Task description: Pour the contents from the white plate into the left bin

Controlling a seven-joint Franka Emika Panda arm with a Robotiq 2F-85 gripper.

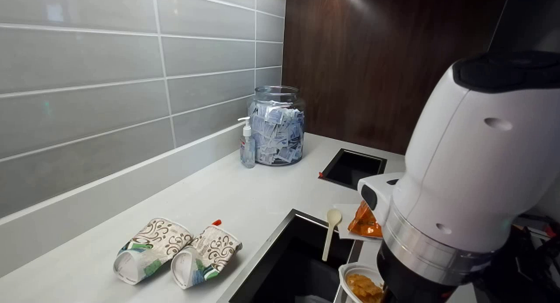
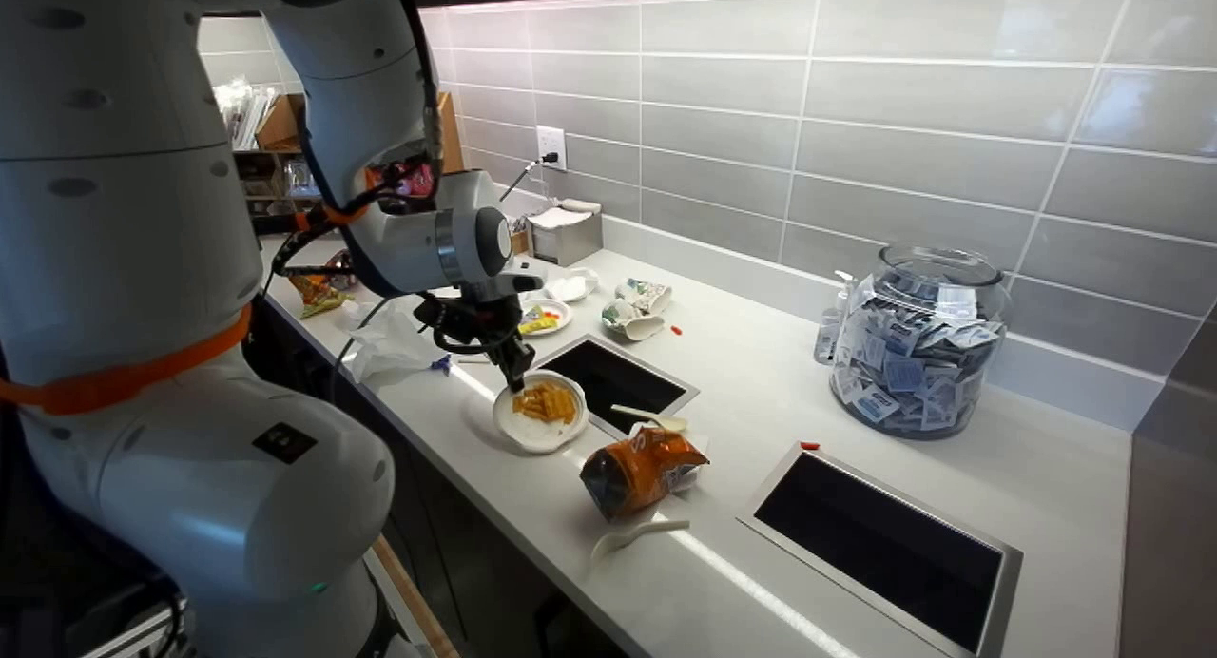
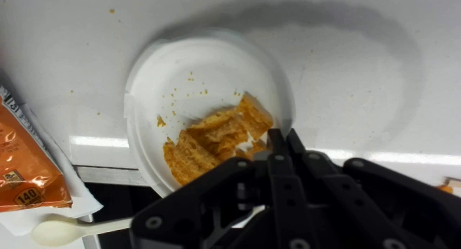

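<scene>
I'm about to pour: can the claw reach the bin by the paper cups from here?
Likely yes: the claw grips the white plate close to the bin. A spoon juts over its mouth, but most looks free.

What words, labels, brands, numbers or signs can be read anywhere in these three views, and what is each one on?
"140": on the orange snack bag, in the wrist view.
The bag's other print: cut off, too small or blurred.
The packets in the glass jar: printed, too small to read.
The pump bottle: label too small to read.
No other text is legible.
</scene>
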